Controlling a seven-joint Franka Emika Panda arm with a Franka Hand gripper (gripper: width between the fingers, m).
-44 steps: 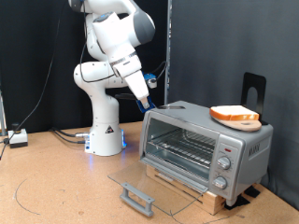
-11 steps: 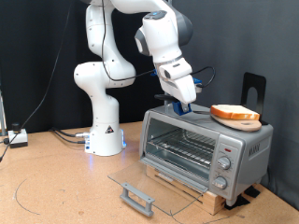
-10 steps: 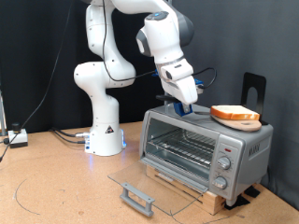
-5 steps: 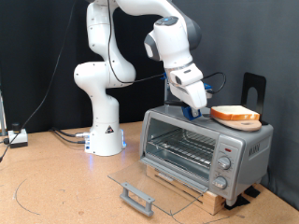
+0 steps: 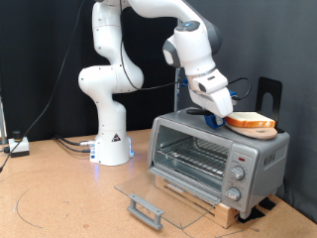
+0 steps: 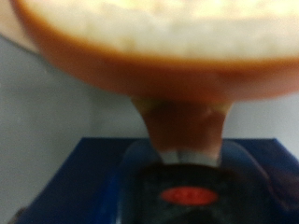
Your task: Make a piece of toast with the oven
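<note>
The piece of toast (image 5: pixel 249 122), orange-tan crust with a paler top, lies on top of the silver oven (image 5: pixel 260 151), towards the exterior view's right. The oven's glass door (image 5: pixel 163 191) hangs open and lies flat, its grey handle (image 5: pixel 146 210) in front. The wire rack (image 5: pixel 191 159) inside is bare. My gripper (image 5: pixel 218 119), with blue fingers, is low over the oven top, just left of the toast and almost touching it. In the wrist view the toast (image 6: pixel 159 37) fills the frame very close, with a blue gripper part (image 6: pixel 75 177) beside it.
The round knobs (image 5: pixel 236 178) are on the oven's right panel. The oven stands on a wooden block (image 5: pixel 220 209). A black stand (image 5: pixel 269 94) rises behind the toast. The white robot base (image 5: pixel 111 139) and cables (image 5: pixel 18 147) are at the exterior view's left.
My gripper has swung from the oven's left side to the right across its top, and is now beside the toast. The toast and the oven door have not moved.
</note>
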